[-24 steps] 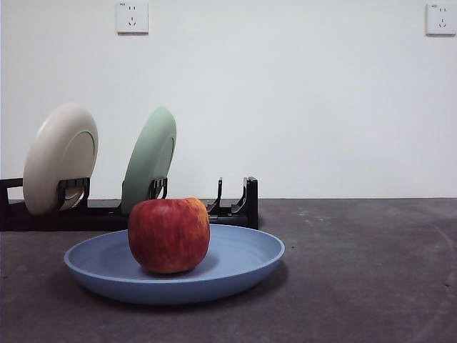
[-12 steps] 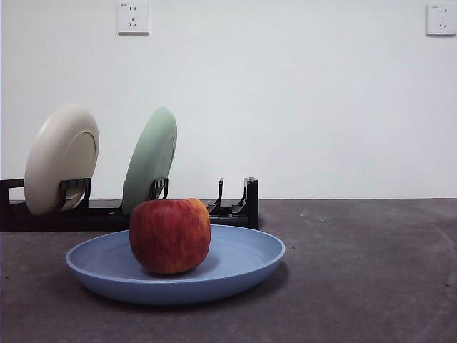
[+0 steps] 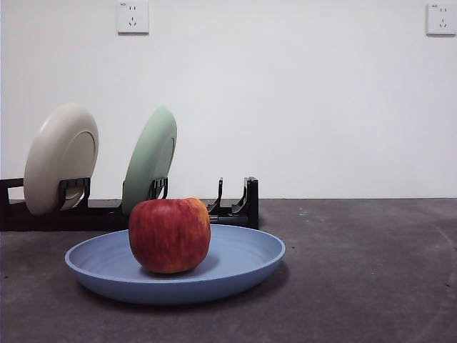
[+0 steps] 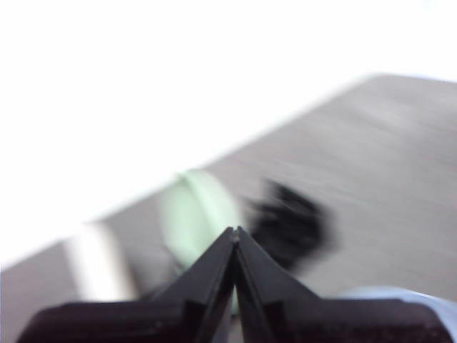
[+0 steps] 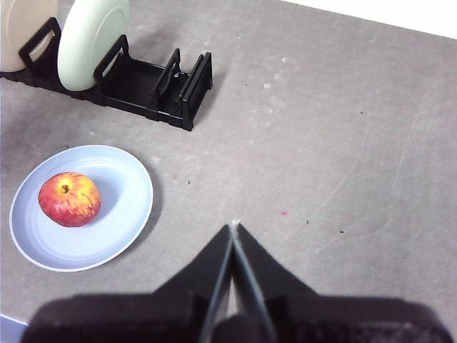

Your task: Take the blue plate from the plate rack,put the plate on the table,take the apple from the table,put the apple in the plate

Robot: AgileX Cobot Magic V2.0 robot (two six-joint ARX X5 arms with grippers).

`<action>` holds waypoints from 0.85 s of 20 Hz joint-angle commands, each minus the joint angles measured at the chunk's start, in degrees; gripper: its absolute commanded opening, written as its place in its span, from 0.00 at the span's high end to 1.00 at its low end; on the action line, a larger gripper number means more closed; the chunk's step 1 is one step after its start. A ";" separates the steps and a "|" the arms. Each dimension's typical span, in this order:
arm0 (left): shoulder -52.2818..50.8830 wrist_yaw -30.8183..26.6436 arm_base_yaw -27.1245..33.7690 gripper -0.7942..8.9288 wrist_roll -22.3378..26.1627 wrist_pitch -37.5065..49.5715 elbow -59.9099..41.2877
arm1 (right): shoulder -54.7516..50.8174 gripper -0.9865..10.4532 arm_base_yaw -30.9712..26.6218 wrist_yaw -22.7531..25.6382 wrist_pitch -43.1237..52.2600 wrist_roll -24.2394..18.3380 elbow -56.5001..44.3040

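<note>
The blue plate [image 3: 235, 268] [image 5: 121, 200] lies flat on the dark grey table [image 3: 371, 271]. On it sits the red apple [image 3: 169, 235] [image 5: 68, 199], upright and left of the plate's middle. Behind them the black plate rack [image 3: 232, 207] [image 5: 153, 86] has its right-hand slots bare. No arm shows in the front view. My right gripper [image 5: 233, 227] is shut with nothing in it, high above the table to the plate's right. My left gripper [image 4: 235, 231] is shut too, in a blurred view of the rack [image 4: 289, 221].
A cream plate [image 3: 61, 157] and a pale green plate [image 3: 150, 161] [image 5: 89, 36] stand upright in the rack's slots. The green plate [image 4: 200, 214] is a blur in the left wrist view. Two wall sockets [image 3: 133, 17] sit high on the white wall.
</note>
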 commanded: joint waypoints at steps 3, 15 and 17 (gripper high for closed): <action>-13.88 0.15 10.12 0.92 0.92 8.46 -21.29 | -0.02 0.91 0.02 0.26 -1.18 0.24 0.04; -35.56 -0.09 16.11 0.92 0.24 5.88 -37.94 | 0.39 0.91 0.02 0.26 -1.18 0.24 0.04; -35.60 -0.48 16.46 0.92 -2.38 6.08 -39.30 | 0.59 0.91 0.02 0.26 -1.18 0.24 0.04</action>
